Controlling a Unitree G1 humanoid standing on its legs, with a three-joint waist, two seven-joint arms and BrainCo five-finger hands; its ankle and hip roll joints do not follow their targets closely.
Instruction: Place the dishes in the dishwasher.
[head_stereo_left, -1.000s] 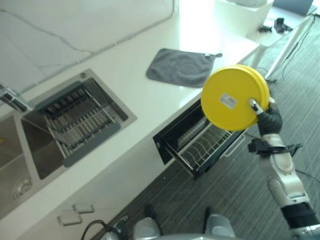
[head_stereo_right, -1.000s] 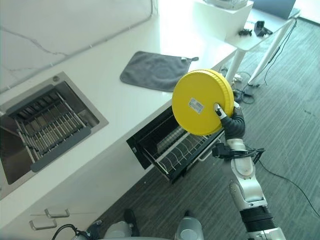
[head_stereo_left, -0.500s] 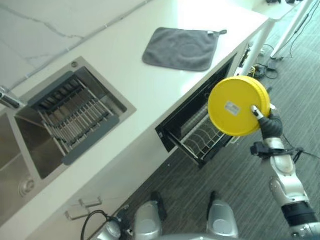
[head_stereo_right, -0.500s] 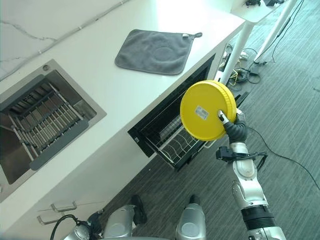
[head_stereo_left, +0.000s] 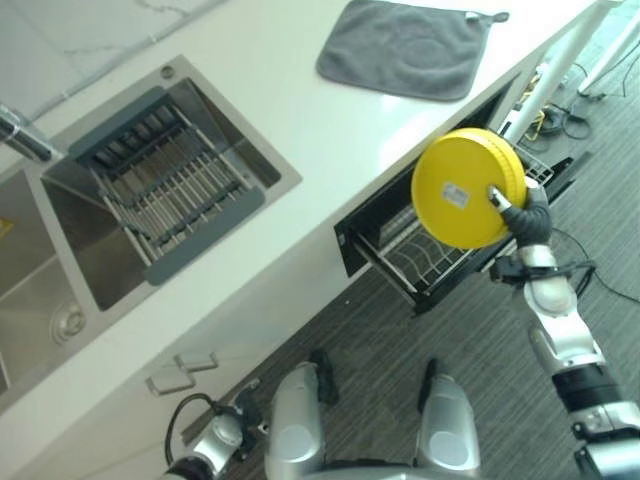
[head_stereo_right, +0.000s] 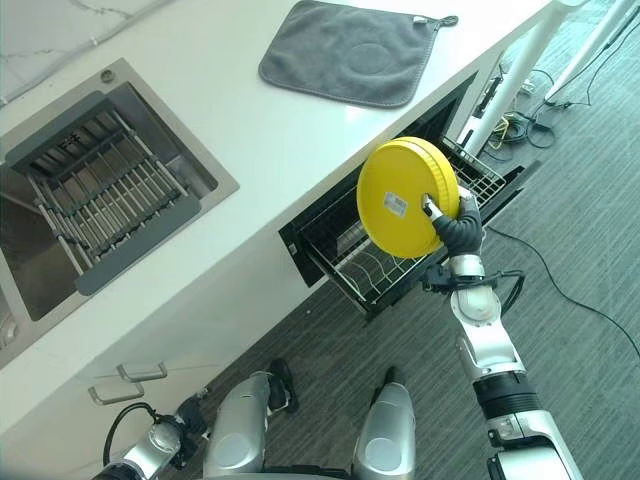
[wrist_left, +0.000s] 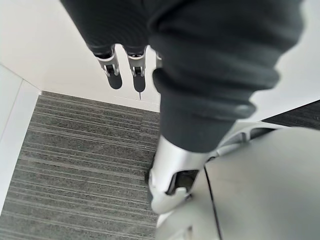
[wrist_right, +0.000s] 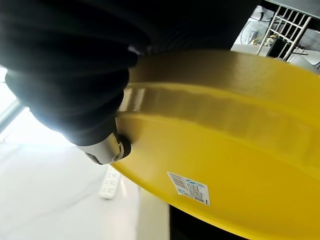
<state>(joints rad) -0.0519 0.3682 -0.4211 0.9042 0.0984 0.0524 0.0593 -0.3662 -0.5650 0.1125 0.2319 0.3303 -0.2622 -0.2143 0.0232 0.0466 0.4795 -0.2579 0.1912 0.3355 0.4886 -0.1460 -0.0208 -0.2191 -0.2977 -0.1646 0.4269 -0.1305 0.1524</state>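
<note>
Right hand (head_stereo_left: 522, 208) has its thumb and fingers clamped on the rim of the yellow plate (head_stereo_left: 462, 188), held on edge in the air above the pulled-out dishwasher rack (head_stereo_right: 372, 270). Not loaded yet, so the placing step is all still to do: lower the plate and slot it between the tines. Rack looks empty, though the plate hides part of it, so can't be sure. Sink (head_stereo_left: 60, 250) holds a grey drainer basket (head_stereo_left: 165, 195) with no dishes in it. Grey cloth (head_stereo_left: 412, 48) lies flat on the counter (head_stereo_left: 300, 120), nothing on it. Left hand (wrist_left: 122, 70) hangs idle beside the leg, fingers relaxed and straight, holding nothing.
</note>
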